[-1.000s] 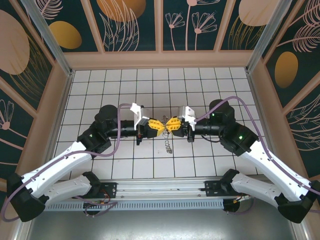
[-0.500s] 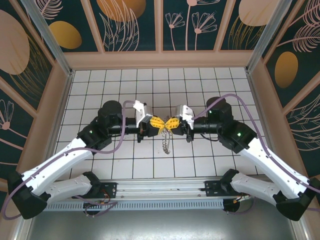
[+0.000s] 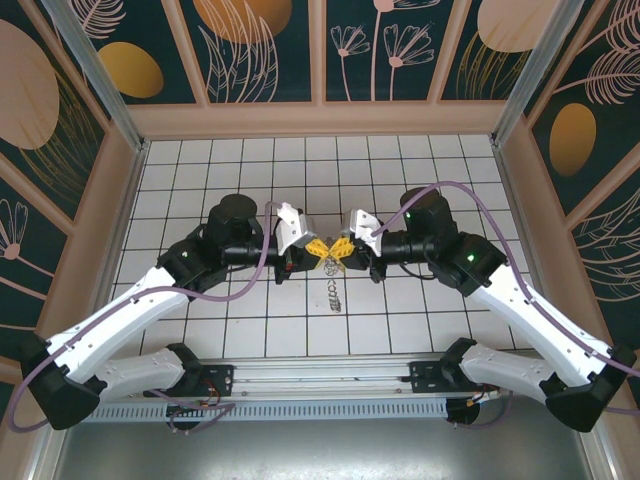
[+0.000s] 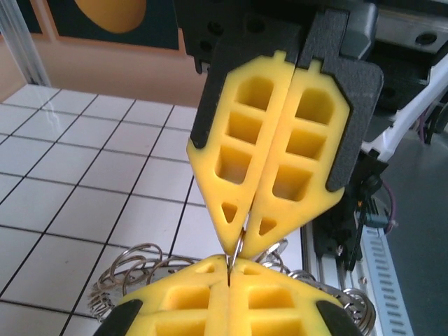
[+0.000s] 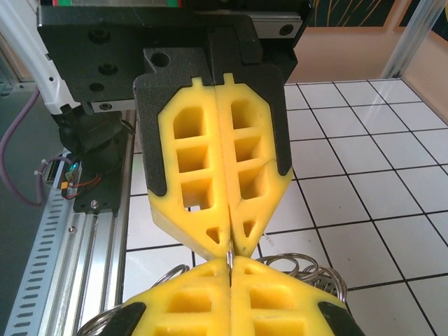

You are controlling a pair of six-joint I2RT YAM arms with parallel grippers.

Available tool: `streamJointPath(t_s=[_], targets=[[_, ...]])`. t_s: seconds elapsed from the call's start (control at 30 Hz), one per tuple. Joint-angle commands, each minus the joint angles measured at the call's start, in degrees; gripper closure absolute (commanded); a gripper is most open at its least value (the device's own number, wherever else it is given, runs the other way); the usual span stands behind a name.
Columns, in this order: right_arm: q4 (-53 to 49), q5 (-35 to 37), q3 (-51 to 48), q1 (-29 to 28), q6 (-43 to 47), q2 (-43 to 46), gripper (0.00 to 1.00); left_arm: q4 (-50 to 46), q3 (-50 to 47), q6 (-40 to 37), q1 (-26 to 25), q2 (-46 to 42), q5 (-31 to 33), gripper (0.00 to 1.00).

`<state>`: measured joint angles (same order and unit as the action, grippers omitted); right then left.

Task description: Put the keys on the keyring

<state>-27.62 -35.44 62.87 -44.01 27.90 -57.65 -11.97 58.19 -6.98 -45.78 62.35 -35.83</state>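
The yellow-fingered left gripper point(image 3: 313, 247) and right gripper point(image 3: 342, 248), jaws clamped shut, pinch the grey wire-fringed metal keyring point(image 4: 101, 299) at mid-frame. Threading the keys looks undone.

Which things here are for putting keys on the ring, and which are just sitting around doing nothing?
For the job: the keyring, pinched by the left end effector and the right end effector, both shut.
Just around: purple cables, tiled table, flowery walls. A tiny bit near the ring is too small to tell.
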Motion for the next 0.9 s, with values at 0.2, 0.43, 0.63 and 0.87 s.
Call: streamJointPath(t_s=[0.2,0.43,0.63,0.87], targets=[[13.5,-2.3,-6.9,-0.7,-7.6,7.3,0.8,26.4,-7.2,12.6,-1.0,-3.4,-7.2,1.0],[14.8,-2.3,-8.2,-0.3,-9.5,7.9,0.82,33.5,-9.5,15.8,-1.0,-4.6,-9.3,1.0],[17.5,-1.8,-9.4,0.3,-11.6,9.0,0.78,36.1,-10.6,17.3,-1.1,-5.9,-10.3,1.0],[17.8,-2.2,-10.1,1.7,-12.5,10.0,0.74,35.2,-10.5,17.0,-1.0,-6.6,-10.7,1.0]])
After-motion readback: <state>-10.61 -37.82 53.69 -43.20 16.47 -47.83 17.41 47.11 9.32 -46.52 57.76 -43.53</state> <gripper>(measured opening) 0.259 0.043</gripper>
